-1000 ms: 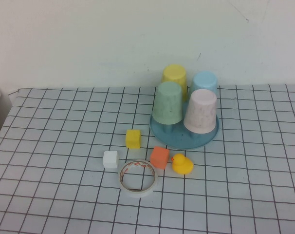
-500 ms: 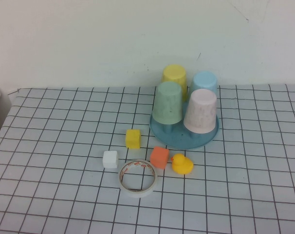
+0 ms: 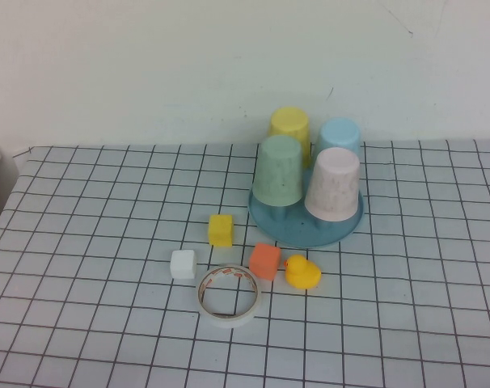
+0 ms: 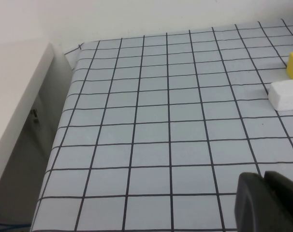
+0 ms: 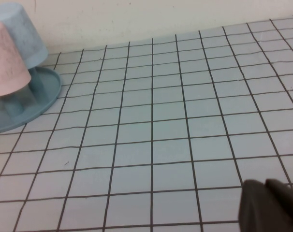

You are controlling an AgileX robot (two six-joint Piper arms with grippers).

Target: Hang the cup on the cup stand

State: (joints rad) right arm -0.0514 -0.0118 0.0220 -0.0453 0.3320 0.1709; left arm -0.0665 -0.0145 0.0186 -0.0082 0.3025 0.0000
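A grid-lined grey tabletop [image 3: 83,242] is seen against a plain cream wall [image 3: 148,65], with the pale pink speckled plastic cup [image 3: 334,184] set upside down on the round blue-teal plastic cup stand [image 3: 310,230], at its right front. Only the wrist views show the arms. The left end effector [image 4: 265,203] is seen over the tabletop's left side near a white foam cube [image 4: 285,94], the right end effector [image 5: 272,205] over the right side, well apart from the stand; both pairs of fingers are closed.
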